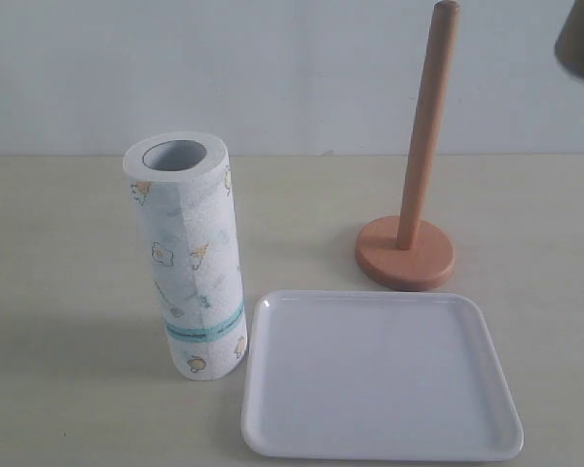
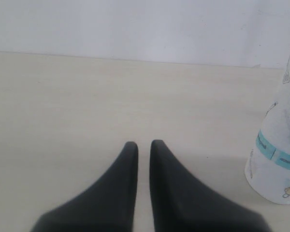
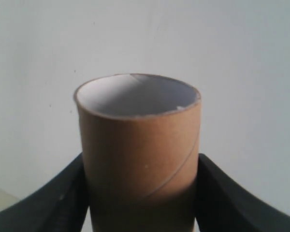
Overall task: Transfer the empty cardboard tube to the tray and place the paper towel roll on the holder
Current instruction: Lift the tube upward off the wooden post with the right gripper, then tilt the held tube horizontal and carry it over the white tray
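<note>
The empty cardboard tube (image 3: 137,140), brown with a spiral seam, stands between the black fingers of my right gripper (image 3: 141,158), which is shut on it; its open end faces the wrist camera against a pale wall. The paper towel roll (image 1: 189,255) stands upright on the table, left of the white tray (image 1: 380,375). The wooden holder (image 1: 409,248) stands bare behind the tray, its pole upright. My left gripper (image 2: 144,143) is shut and empty, low over the table, with the roll's lower end (image 2: 275,164) off to one side of it.
A beige table (image 1: 58,243) meets a pale wall behind. A dark blurred shape (image 1: 581,39) hangs in the exterior view's top right corner, above and right of the holder; I cannot tell what it is.
</note>
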Tool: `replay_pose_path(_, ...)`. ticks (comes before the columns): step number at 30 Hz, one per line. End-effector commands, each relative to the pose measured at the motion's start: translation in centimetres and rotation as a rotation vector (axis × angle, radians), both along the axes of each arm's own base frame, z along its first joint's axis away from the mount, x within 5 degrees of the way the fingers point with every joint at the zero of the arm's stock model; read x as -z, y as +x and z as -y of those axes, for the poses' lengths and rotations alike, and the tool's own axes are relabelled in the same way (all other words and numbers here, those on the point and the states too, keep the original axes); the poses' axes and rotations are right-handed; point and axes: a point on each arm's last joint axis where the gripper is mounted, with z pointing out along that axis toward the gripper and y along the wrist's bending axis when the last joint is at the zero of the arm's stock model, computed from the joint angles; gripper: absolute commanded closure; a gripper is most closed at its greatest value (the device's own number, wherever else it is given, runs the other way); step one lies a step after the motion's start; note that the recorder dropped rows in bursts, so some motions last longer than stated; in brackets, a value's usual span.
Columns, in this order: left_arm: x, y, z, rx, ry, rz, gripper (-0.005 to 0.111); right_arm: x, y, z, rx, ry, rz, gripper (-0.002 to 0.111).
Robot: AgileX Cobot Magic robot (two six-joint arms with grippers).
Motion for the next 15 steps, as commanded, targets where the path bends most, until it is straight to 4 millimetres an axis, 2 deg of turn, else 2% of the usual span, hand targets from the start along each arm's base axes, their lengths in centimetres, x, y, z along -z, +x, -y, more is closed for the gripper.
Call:
replay_pose_path(1,0.1,0.0,0.0,-0.006,-0.007,-0.001,0.098,5.4,-0.3,-0.2,-0.034,-0.004,-0.140,0.108)
replay_pose_path(6,0.1,0.0,0.0,-0.006,-0.007,-0.001,0.098,12.4,0.8,-0.8,-0.081,-0.056,-0.356,0.108)
replay_pose_path(8,0.1,0.0,0.0,-0.006,-0.007,-0.001,0.098,14.4,0.9,-1.0,-0.107,-0.090,-0.411,0.108)
replay_pose_path(10,0.1,0.0,0.0,-0.006,-0.007,-0.001,0.098,15.5,1.1,-1.2,-0.132,-0.110,-0.448,0.108)
replay_pose_path(15,0.1,0.0,0.0,-0.006,-0.007,-0.001,0.098,16.2,1.7,-1.5,-0.153,-0.181,-0.452,0.108)
